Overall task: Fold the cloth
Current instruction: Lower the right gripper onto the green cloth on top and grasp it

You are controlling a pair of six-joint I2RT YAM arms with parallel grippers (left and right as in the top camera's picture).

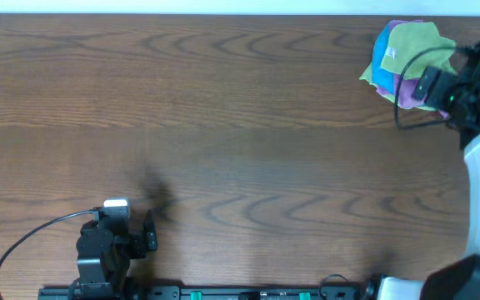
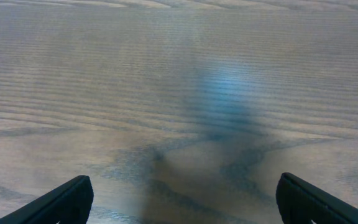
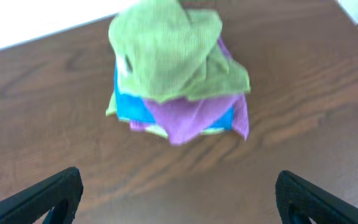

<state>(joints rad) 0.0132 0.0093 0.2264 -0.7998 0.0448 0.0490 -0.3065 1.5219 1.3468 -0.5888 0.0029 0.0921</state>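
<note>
Green cloth (image 3: pixel 166 59) lies crumpled atop purple cloth (image 3: pixel 188 115) and blue cloth (image 3: pixel 129 107), far right corner of worktop (image 1: pixel 223 125). Likely light, limp, unslippery; loose upper edge best pinched. Right gripper (image 3: pixel 179 177) wide, empty, facing pile; left gripper (image 2: pixel 182 180) wide, empty, well apart.

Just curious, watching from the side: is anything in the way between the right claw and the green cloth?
Nothing visible is. The right gripper stands open, with only bare table between it and the green cloth. That cloth lies topmost, over the purple cloth and the blue cloth.
</note>
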